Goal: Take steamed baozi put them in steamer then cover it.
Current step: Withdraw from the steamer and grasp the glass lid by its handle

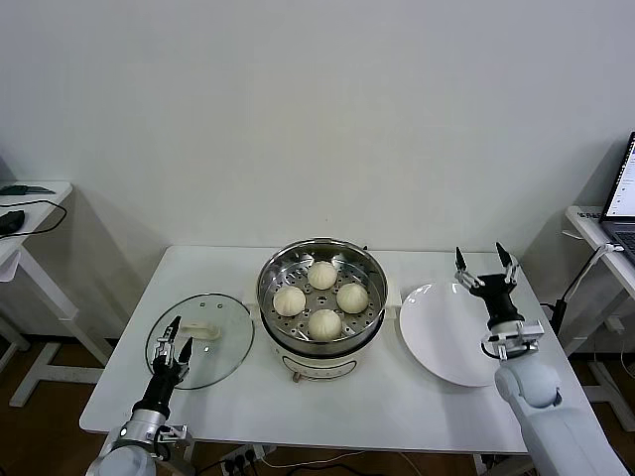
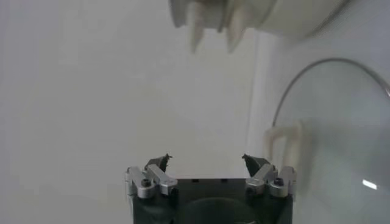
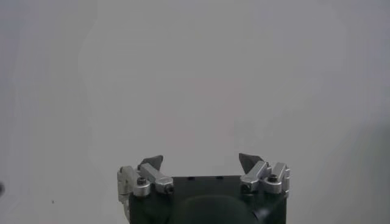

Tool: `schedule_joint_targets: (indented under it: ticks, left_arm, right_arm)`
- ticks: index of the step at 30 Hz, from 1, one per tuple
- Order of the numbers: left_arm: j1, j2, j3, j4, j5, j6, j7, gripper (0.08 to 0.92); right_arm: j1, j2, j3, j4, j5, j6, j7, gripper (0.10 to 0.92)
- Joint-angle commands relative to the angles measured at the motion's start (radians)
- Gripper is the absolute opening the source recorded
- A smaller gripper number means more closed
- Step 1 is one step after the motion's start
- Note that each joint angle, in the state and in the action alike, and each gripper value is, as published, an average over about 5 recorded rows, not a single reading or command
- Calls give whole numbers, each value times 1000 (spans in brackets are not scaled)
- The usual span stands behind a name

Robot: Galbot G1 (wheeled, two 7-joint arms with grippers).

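Several cream-white steamed baozi (image 1: pixel 321 275) lie inside the shiny steamer (image 1: pixel 274 315) at the table's middle. Left of the steamer, the glass cover (image 1: pixel 223 342) rests flat on the table, its cream handle (image 1: pixel 200 332) up; the cover (image 2: pixel 341 140) and its handle (image 2: pixel 282 143) also show in the left wrist view. My left gripper (image 1: pixel 173 336) hovers open over the cover's left edge, holding nothing, its jaws (image 2: pixel 207 161) wide apart. Over the far right rim of the white plate (image 1: pixel 442 337), my right gripper (image 1: pixel 485 264) stands open and empty, as the right wrist view (image 3: pixel 200 162) confirms.
The steamer's cream base (image 2: pixel 268 15) appears in the left wrist view. A side desk with a black mouse (image 1: pixel 8 220) stands at far left, and a desk with a laptop (image 1: pixel 623 193) at far right. The table's front edge (image 1: pixel 298 431) runs beneath both arms.
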Motion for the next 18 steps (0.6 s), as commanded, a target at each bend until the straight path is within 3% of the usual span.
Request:
schedule_joint_targets:
  ticks: [1, 18]
  left_arm:
    - [-81, 14, 1, 132, 129, -90, -15, 823]
    - [-148, 14, -1, 194, 119, -88, -2, 823]
  right_arm:
    - [-134, 53, 99, 22, -16, 9, 14, 823]
    - [-133, 77, 89, 10, -27, 1, 10, 823]
